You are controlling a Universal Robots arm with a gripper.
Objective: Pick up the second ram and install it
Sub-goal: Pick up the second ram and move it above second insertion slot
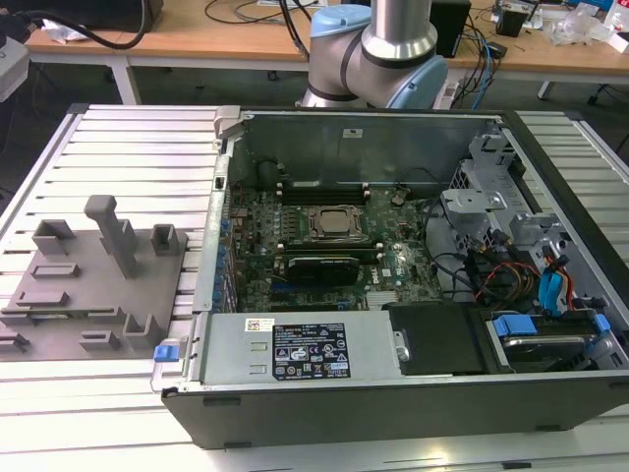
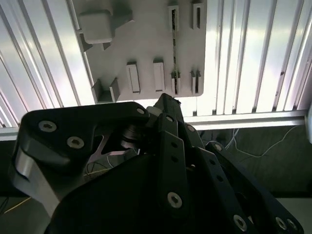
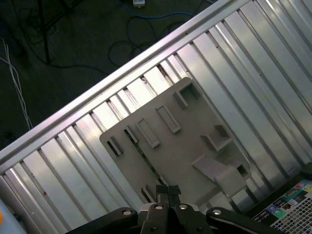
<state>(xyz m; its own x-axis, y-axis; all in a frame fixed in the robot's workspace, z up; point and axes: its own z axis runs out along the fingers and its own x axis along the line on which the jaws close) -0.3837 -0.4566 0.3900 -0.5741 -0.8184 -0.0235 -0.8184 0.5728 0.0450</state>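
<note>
**Pick-up stage, gripper above the holder.** I am judging the work to be at the reach for the second ram (image 3: 142, 155), before any grasp. The thin stick is standing on edge in the narrow slots of the grey holder plate (image 1: 98, 295). In the exterior view that plate is lying at about 9 o'clock from the open computer case (image 1: 393, 418). In both wrist views the gripper (image 3: 168, 189) is hanging above the plate, near one end of the second ram (image 2: 174, 48) but apart from it. Its jaws are pressed together and are pinching nothing. As I am reading it, a grasp is calling for the jaws to be spread wider than the board is thick, squared to its long edge and centred along it. The black memory slots (image 1: 322, 185) are lying at 12 and 6 o'clock from the processor (image 1: 334, 222), well apart from the plate.
</note>
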